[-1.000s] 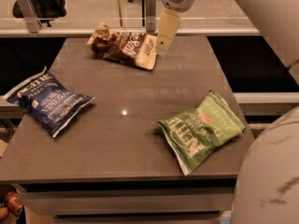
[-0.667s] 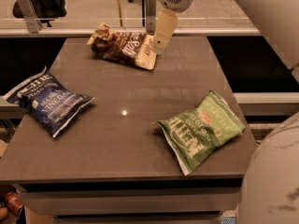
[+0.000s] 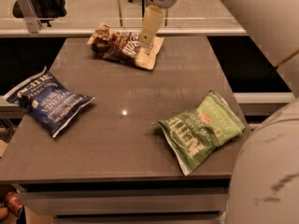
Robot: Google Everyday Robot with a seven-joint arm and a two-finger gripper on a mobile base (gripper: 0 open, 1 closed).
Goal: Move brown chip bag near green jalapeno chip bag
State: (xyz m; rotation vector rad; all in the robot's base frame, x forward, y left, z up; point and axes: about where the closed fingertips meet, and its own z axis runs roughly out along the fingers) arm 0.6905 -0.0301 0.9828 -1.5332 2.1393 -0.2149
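Note:
The brown chip bag (image 3: pixel 122 45) lies at the far edge of the table, with its cream-tan end panel toward the right. My gripper (image 3: pixel 149 29) hangs from above, right over the right part of this bag. I cannot tell whether it touches the bag. The green jalapeno chip bag (image 3: pixel 202 129) lies flat at the near right of the table, well apart from the brown bag and the gripper.
A dark blue chip bag (image 3: pixel 49 101) with white lettering lies at the table's left edge. The grey table (image 3: pixel 126 139) has bare surface between the bags. My arm's white body (image 3: pixel 266 171) fills the near right corner. A rail and chairs stand behind the table.
My gripper has shifted a little to the left, further over the brown chip bag. The three bags have not moved.

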